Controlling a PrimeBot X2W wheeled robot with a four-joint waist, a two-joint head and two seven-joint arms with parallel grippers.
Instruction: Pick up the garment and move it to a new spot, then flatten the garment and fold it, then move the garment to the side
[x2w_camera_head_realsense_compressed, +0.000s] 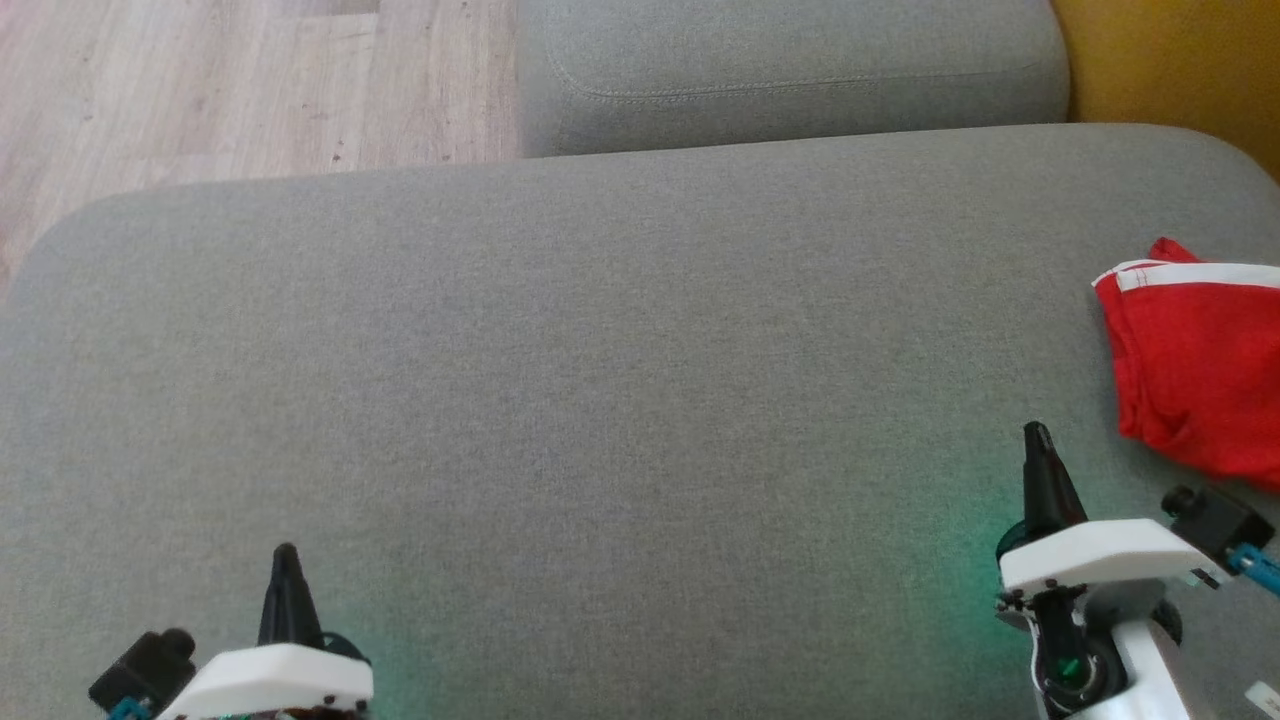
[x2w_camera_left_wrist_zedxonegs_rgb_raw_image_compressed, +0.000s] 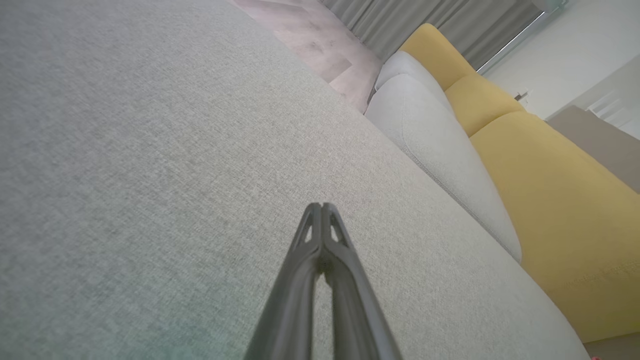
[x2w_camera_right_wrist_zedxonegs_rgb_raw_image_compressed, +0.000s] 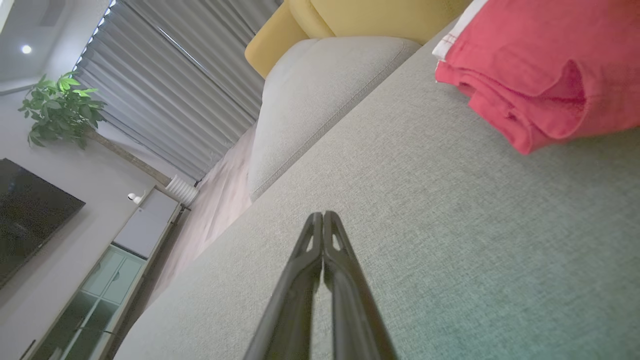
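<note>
Across the middle of the head view spreads a broad grey sofa seat (x2w_camera_head_realsense_compressed: 600, 380), its woven cover bare over most of its width. Beyond its far edge sits a smaller grey cushion (x2w_camera_head_realsense_compressed: 790, 70) with a stitched seam, and to the right of that cushion is a patch of yellow upholstery (x2w_camera_head_realsense_compressed: 1170, 60). Pale wooden floor (x2w_camera_head_realsense_compressed: 200, 80) shows at the far left, past the rounded corner of the seat. The red garment (x2w_camera_head_realsense_compressed: 1200, 360) lies folded on the seat at the robot's right side, partly cut off by the edge of the head view, with a white band (x2w_camera_head_realsense_compressed: 1200, 276) running along its far edge; in the right wrist view its folds are stacked in soft layers and rest directly on the grey fabric. The right gripper (x2w_camera_head_realsense_compressed: 1037, 432) is near the garment, just to its left and apart from it, with its two dark fingers pressed together and nothing between them. The left gripper (x2w_camera_head_realsense_compressed: 285, 552) is well apart from the garment, over the near left part of the seat, its fingers likewise closed tip to tip and empty.
</note>
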